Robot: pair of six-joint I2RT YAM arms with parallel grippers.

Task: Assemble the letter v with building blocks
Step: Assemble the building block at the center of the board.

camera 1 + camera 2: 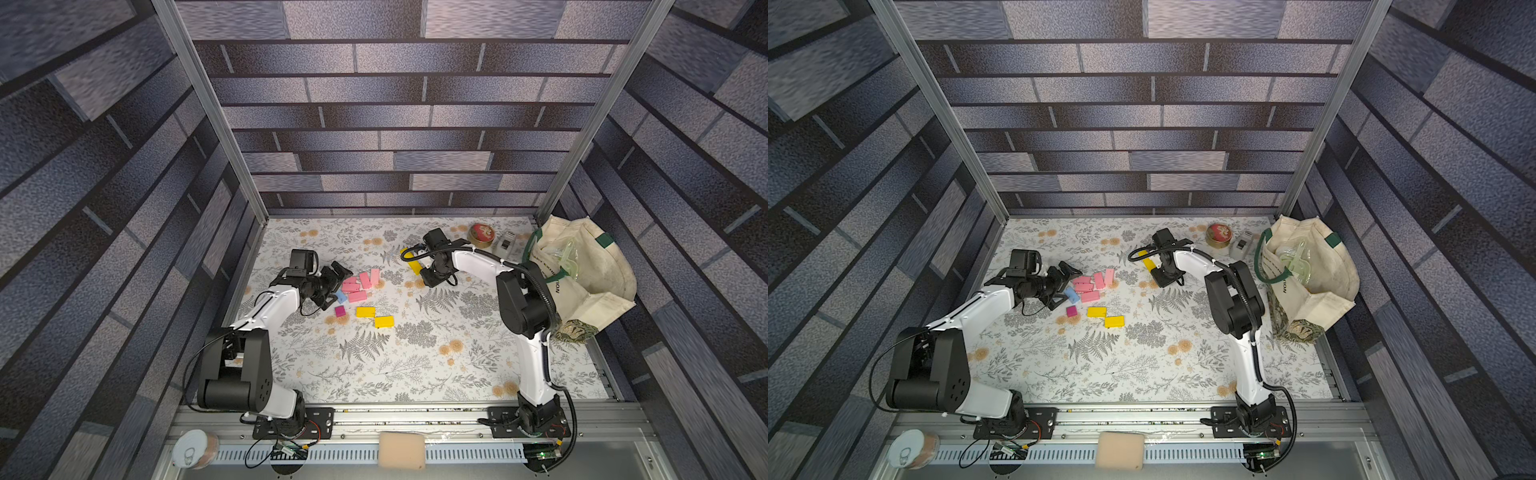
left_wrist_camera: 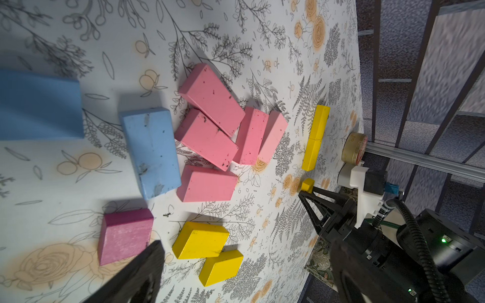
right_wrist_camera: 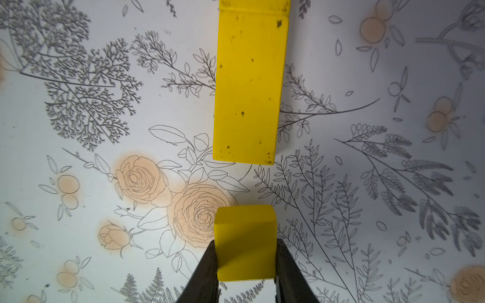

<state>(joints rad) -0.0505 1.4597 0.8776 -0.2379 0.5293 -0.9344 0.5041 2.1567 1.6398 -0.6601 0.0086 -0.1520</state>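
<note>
Several pink bricks (image 1: 359,282) lie in a loose cluster left of centre, with a light blue brick (image 1: 340,296), a magenta cube (image 1: 340,311) and two yellow bricks (image 1: 365,311) (image 1: 384,321) beside them. My left gripper (image 1: 336,284) is open right next to the blue brick, holding nothing. Further back, yellow bricks (image 1: 413,265) lie end to end in a slanted line. My right gripper (image 3: 246,244) is shut on a short yellow brick (image 3: 245,251), just off the near end of that line (image 3: 248,86). Whether the held brick touches the cloth I cannot tell.
A round red-and-gold tin (image 1: 481,235) and a small white-grey box (image 1: 506,241) stand at the back right. A cream tote bag (image 1: 582,270) fills the right side beside the right arm. A sponge (image 1: 401,449) and a can (image 1: 195,449) sit on the front rail.
</note>
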